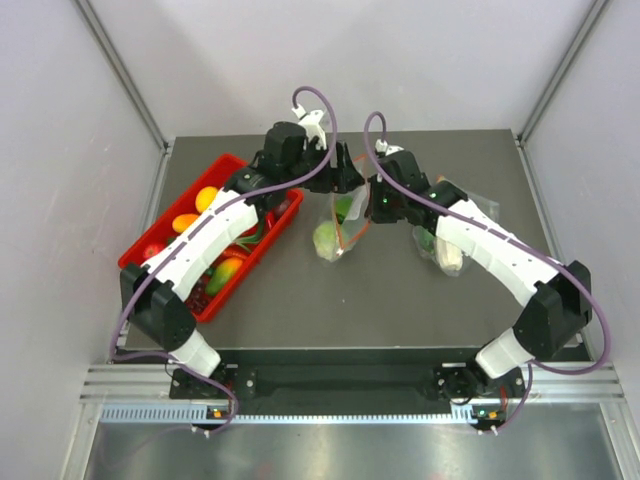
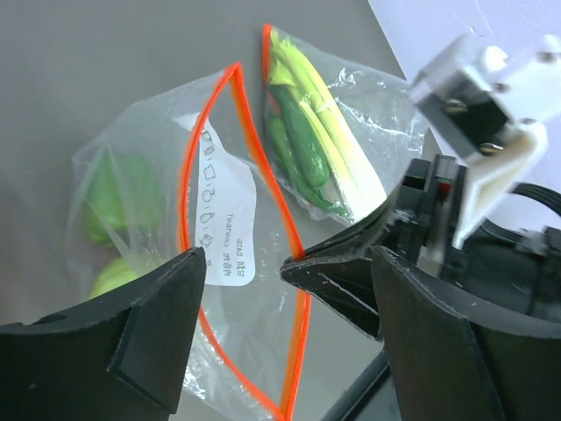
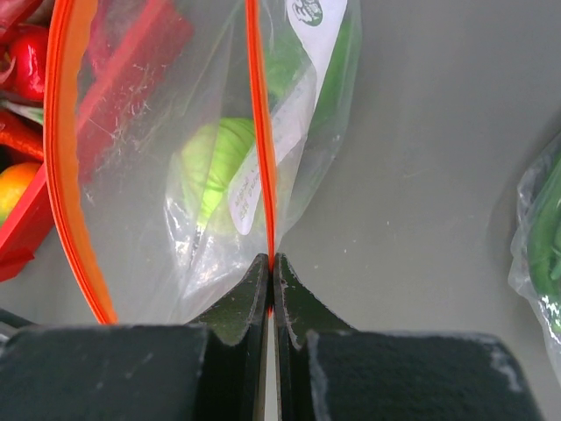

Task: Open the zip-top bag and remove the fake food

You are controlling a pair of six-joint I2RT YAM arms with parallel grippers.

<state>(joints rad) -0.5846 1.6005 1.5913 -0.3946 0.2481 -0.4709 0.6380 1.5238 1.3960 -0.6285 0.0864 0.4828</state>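
The zip-top bag (image 1: 338,228) hangs between my two grippers, clear with an orange zip strip (image 2: 187,180) and its mouth spread open. My right gripper (image 3: 271,257) is shut on one lip of the strip, and its pinching tips also show in the left wrist view (image 2: 294,263). My left gripper (image 2: 289,251) is open, its fingers standing either side of the bag's mouth and holding nothing. Fake food lies inside the bag: a pale green cabbage (image 3: 215,167) low down and a darker green piece (image 1: 346,207) above it.
A red bin (image 1: 228,166) with yellow, orange and red toy fruits stands at the left under my left arm. A second clear bag (image 1: 447,250) of green and pale pieces lies on the grey table (image 1: 330,310) beside my right arm.
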